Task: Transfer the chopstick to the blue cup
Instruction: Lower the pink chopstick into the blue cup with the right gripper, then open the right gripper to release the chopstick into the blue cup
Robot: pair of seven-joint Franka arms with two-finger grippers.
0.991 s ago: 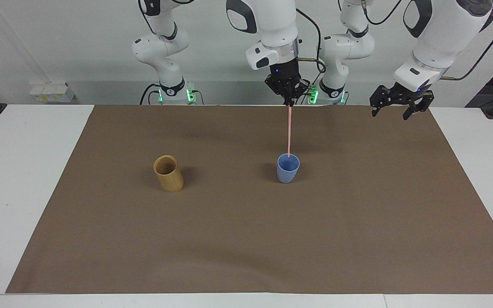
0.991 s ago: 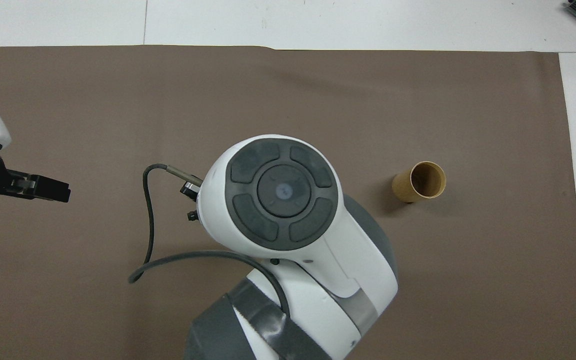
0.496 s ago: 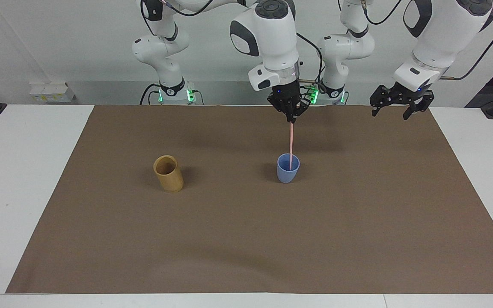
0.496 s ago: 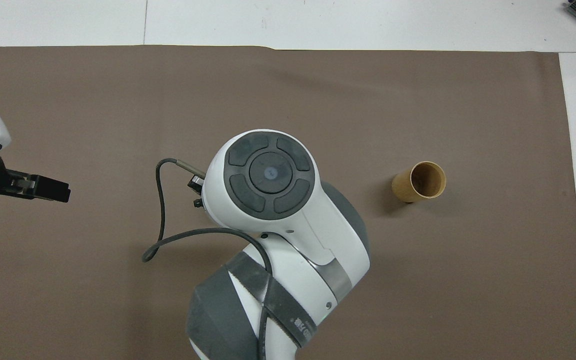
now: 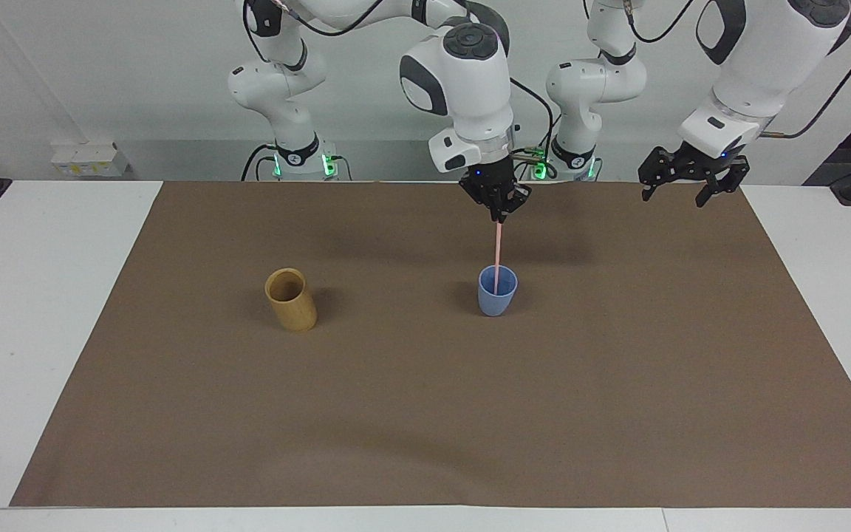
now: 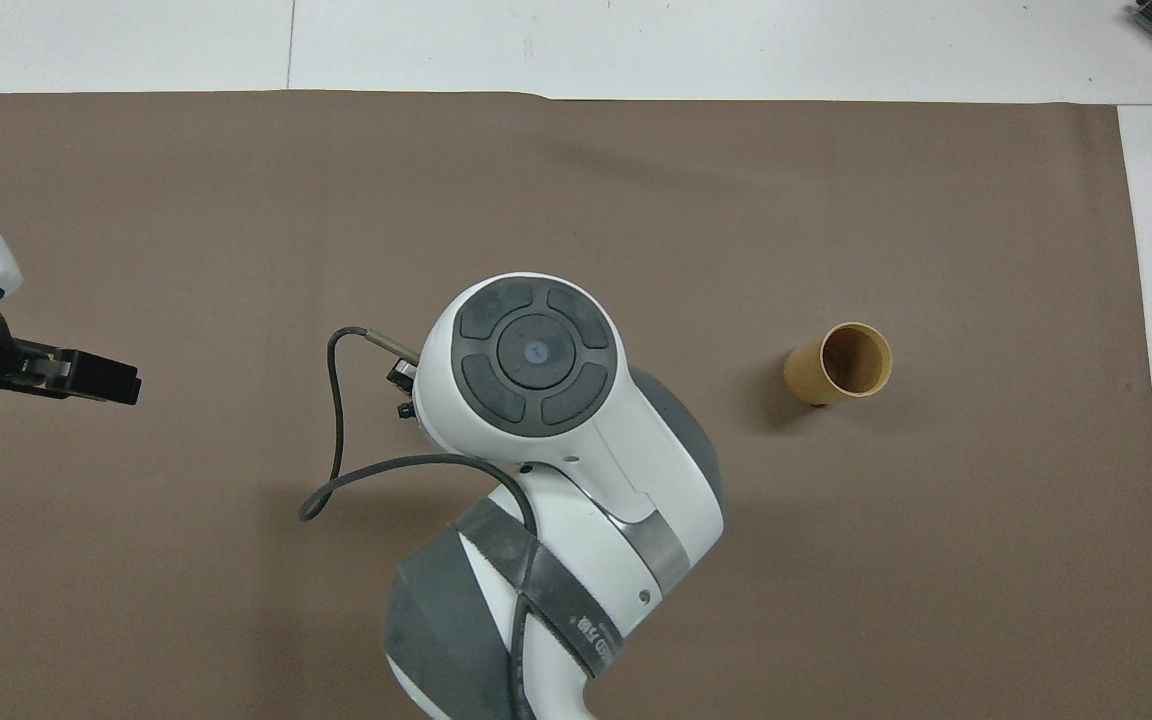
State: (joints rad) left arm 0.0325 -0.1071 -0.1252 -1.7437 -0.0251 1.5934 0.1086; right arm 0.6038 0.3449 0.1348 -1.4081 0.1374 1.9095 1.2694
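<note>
The pale pink chopstick (image 5: 497,251) hangs nearly upright, its top pinched in my right gripper (image 5: 499,216), which is shut on it. Its lower end sits inside the mouth of the blue cup (image 5: 497,292), which stands upright on the brown mat. In the overhead view my right arm hides both the cup and the chopstick. My left gripper (image 5: 673,199) waits open and empty above the mat's corner at the left arm's end of the table, and it also shows as the left gripper (image 6: 96,375) at the edge of the overhead view.
A taller tan-yellow cup (image 5: 291,299) stands upright on the mat toward the right arm's end, also visible as the tan-yellow cup (image 6: 839,362) from overhead. The brown mat (image 5: 425,414) covers most of the white table.
My right gripper has come down over the blue cup, carrying the chopstick's lower end from the rim deeper into the cup. The left arm has not moved.
</note>
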